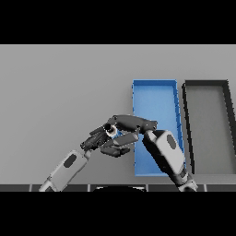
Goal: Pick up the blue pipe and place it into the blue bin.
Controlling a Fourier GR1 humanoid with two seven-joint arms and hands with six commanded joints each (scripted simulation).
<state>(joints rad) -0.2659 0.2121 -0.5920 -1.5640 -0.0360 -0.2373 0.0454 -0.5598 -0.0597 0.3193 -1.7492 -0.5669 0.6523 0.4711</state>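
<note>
Right hand (126, 124) pinching blue pipe (118, 133) beside blue bin (154, 94); left hand (96, 138) relaxed; black bin (207, 92) right.

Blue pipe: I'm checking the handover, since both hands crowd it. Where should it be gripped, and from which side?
Hedged: only a blue sliver of the blue pipe shows beside the right robot hand, left of the blue bin. Grip it there from the right; the left robot hand blocks the left.

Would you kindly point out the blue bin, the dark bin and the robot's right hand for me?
blue bin (154, 99): head view, bare floor near its far end.
dark bin (206, 124): head view, middle of its grey floor.
right hand (131, 123): head view, back of the hand.
</note>
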